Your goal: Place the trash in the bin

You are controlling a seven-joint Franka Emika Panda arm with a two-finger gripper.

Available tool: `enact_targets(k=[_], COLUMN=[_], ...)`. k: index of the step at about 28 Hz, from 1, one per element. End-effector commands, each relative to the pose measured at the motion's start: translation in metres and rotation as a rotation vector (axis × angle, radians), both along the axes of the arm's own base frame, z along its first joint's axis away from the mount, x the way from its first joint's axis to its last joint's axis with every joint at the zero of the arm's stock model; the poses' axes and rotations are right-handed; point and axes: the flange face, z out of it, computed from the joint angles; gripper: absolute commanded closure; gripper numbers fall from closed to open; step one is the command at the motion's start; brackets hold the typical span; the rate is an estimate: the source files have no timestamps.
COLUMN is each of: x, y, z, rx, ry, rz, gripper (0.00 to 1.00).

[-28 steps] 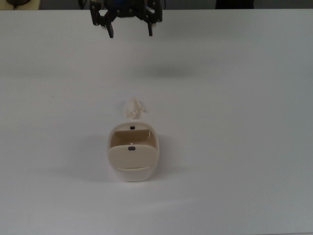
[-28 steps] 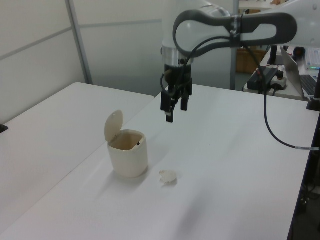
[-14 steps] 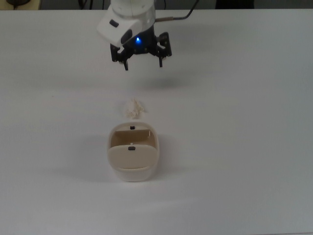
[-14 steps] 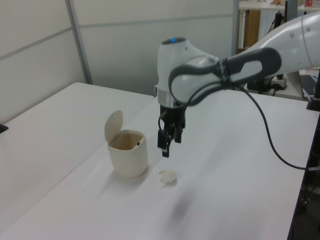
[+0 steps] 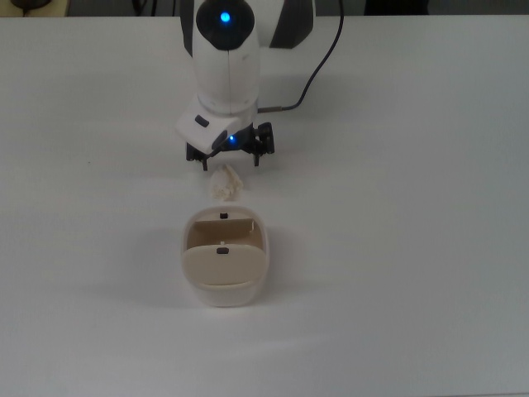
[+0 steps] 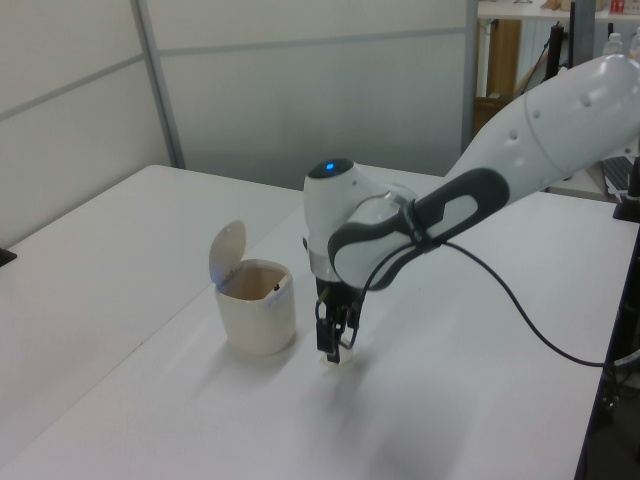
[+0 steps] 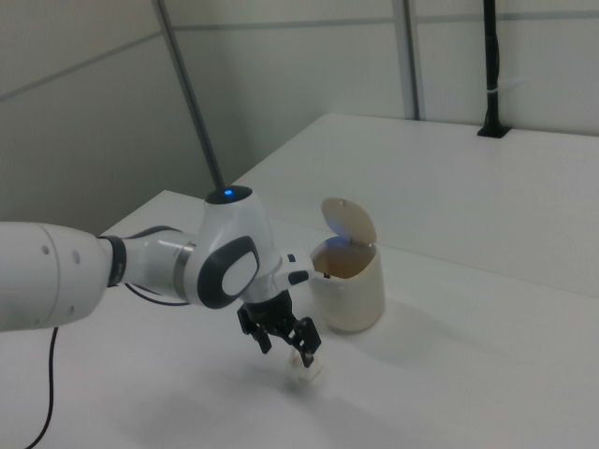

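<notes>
The trash [image 5: 225,184], a small crumpled cream wad, lies on the white table [image 5: 397,231] just beyond the open end of the bin [image 5: 225,258]. The bin is a beige oblong container with its swing lid [image 6: 227,252] tipped up, showing a tan inside. My gripper [image 5: 231,162] hangs open, low over the wad, with a finger on either side of the wad's far edge and nothing between them. In the right view the wad [image 7: 310,372] shows just under the gripper [image 7: 286,347], beside the bin [image 7: 351,295]. In the left view the gripper [image 6: 333,345] hides most of the wad.
The white arm [image 5: 225,58] reaches in from the top view's upper edge, trailing a black cable [image 5: 318,66]. Wall panels [image 6: 250,90] stand behind the table in the left view. A second white table [image 7: 487,178] lies behind the bin in the right view.
The gripper has travelled from the table's far edge toward the bin and dropped down, ending close over the wad. Its fingers stay open. Wad and bin have not moved.
</notes>
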Motion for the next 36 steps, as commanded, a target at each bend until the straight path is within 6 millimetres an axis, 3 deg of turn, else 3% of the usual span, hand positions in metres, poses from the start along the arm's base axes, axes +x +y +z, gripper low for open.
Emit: enact_targets(k=[1, 4, 5, 6, 7, 12, 16, 21, 26, 28, 33, 36], x=[0.007, 0.009, 0.010, 0.011, 0.011, 0.015, 0.017, 0.017, 0.016, 0.021, 0.035, 0.040], y=[0.010, 0.010, 0.010, 0.010, 0.010, 0.008, 0.006, 0.006, 0.005, 0.003, -0.004, -0.008], z=[-0.018, -0.022, -0.023, -0.022, -0.023, -0.016, -0.006, 0.028, 0.079, 0.107, 0.154, 0.163], rx=[-0.030, -0.033, -0.033, -0.033, -0.032, -0.032, -0.033, -0.031, -0.028, -0.026, -0.018, 0.004], ry=[-0.025, -0.035, -0.036, -0.044, -0.042, -0.057, -0.073, -0.119, -0.196, -0.225, -0.262, -0.287], rz=[0.000, 0.002, 0.002, 0.003, 0.002, -0.003, -0.005, -0.008, -0.013, -0.023, -0.046, -0.048], gripper=[0.02, 0.18, 0.27, 0.43, 0.50, 0.77, 0.80, 0.80, 0.79, 0.79, 0.79, 0.79])
